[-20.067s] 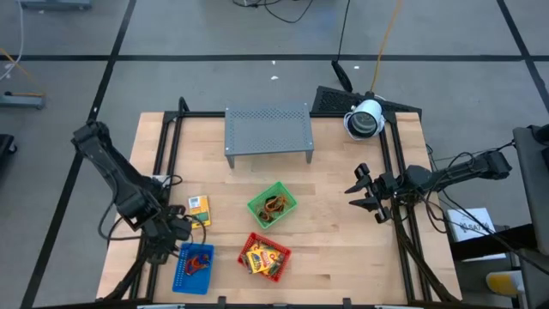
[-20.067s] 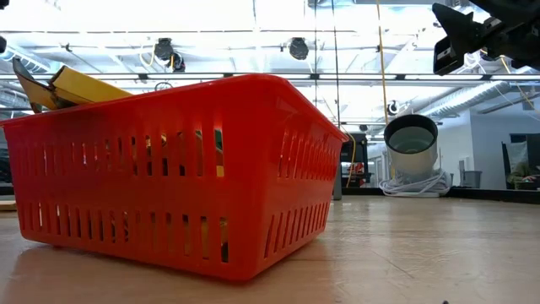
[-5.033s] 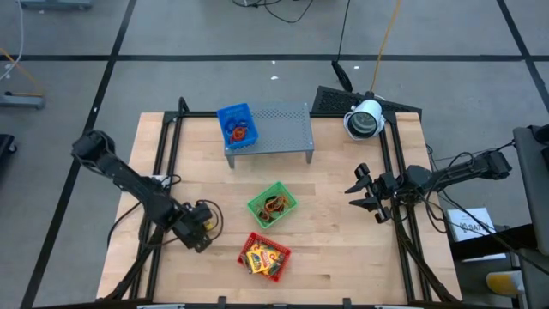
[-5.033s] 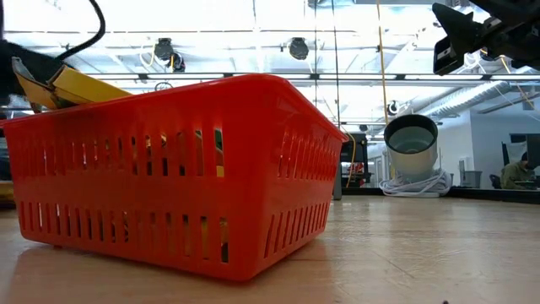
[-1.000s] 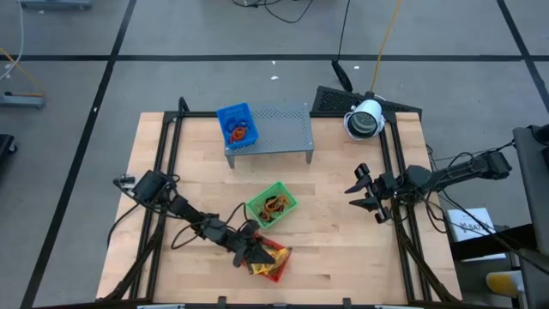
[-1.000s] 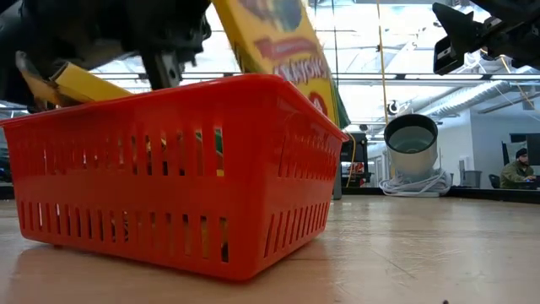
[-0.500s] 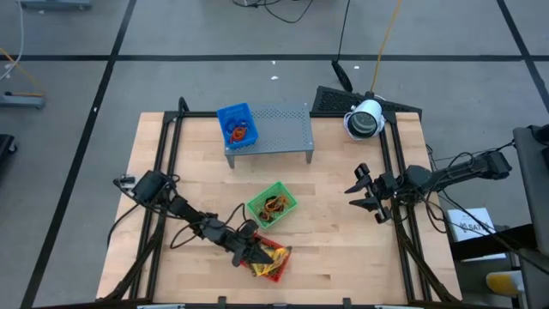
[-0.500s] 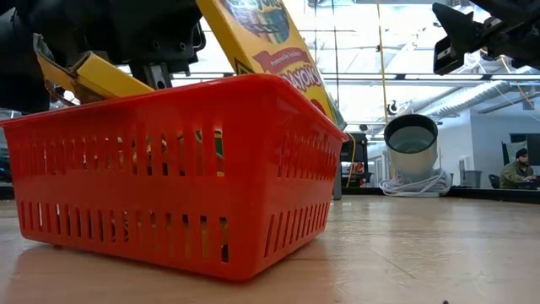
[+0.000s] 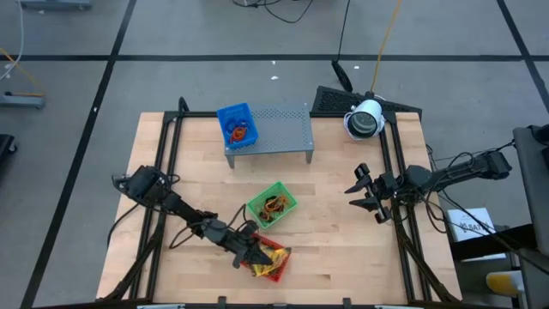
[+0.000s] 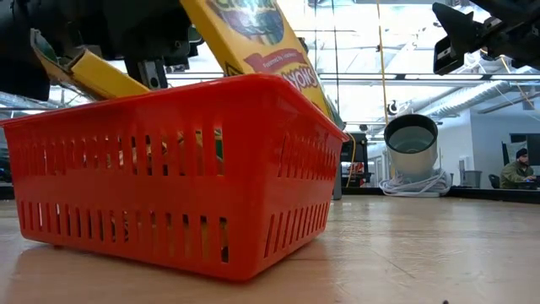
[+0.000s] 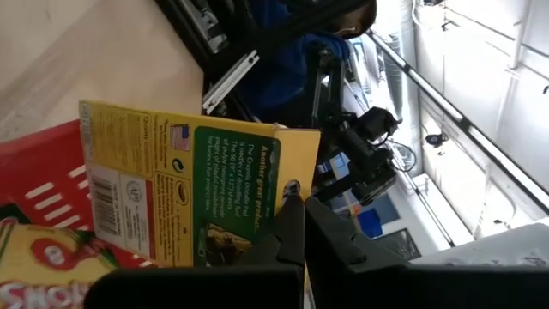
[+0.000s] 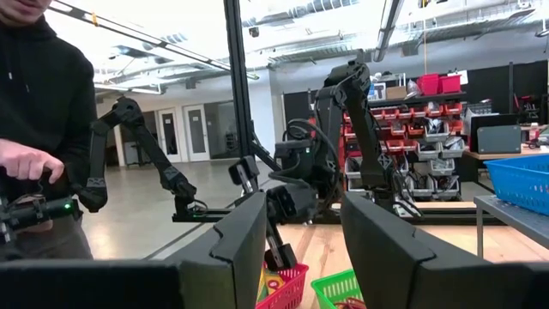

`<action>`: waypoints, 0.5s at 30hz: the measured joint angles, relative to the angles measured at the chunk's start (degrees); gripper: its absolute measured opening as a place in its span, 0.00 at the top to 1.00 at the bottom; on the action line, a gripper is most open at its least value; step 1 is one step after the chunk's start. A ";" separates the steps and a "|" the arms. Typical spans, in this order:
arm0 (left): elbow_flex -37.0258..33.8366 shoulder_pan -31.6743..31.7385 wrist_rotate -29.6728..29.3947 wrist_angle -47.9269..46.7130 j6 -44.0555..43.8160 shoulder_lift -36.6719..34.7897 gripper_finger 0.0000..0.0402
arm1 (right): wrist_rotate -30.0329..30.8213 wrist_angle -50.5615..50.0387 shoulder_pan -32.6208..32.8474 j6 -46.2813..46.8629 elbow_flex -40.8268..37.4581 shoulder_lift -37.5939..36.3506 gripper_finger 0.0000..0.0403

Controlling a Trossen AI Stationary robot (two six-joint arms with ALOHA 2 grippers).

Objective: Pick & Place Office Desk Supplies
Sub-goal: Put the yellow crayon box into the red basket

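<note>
1. Crayon packet [image 10: 253, 42]: flat, yellow w/ green print, tilted, lower end inside the red tray [image 10: 181, 169], upper end sticking up above the rim. In my left wrist view the packet [image 11: 197, 193] shows its back face w/ barcode label; more yellow packets [image 11: 39, 262] lie below it in the same tray.

2. My left tool [image 9: 249, 250]: over the red tray [image 9: 279, 266] at the front of the worktop [image 9: 343, 257]. Fingers [image 11: 296, 227] clamped shut on the packet edge; packet is held, not lying free.

3. A second yellow packet [image 10: 80, 72] leans on the tray's far-left rim, low view.

4. Green tray [image 9: 273, 205]: just behind the red one, near worktop centre; brown/orange rubber bands [image 9: 273, 206] inside.

5. Blue tray [image 9: 236, 125]: sits on the left end of the grey rack [image 9: 274, 129] at the back of the worktop; red/orange loops inside, detail too small to tell.

6. My right tool [image 9: 364, 193]: at the right edge of the worktop, well apart from all trays. Fingers [image 12: 249, 249] part open, nothing between them.

7. White lamp-like unit [image 9: 364, 118]: back right corner.

8. Beyond the worktop, right wrist view: a person in a dark top [image 12: 39, 103], hand [image 12: 26, 163] on a small arm rig.
</note>
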 joint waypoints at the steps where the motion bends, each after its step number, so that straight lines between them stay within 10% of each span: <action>1: 0.00 0.00 0.01 -0.33 -0.10 0.00 1.00 | 0.00 0.00 0.00 0.00 0.00 0.00 0.65; 15: 0.00 -0.09 -0.55 -13.30 3.22 -7.35 1.00 | 0.00 -0.02 0.00 0.00 0.01 0.02 0.65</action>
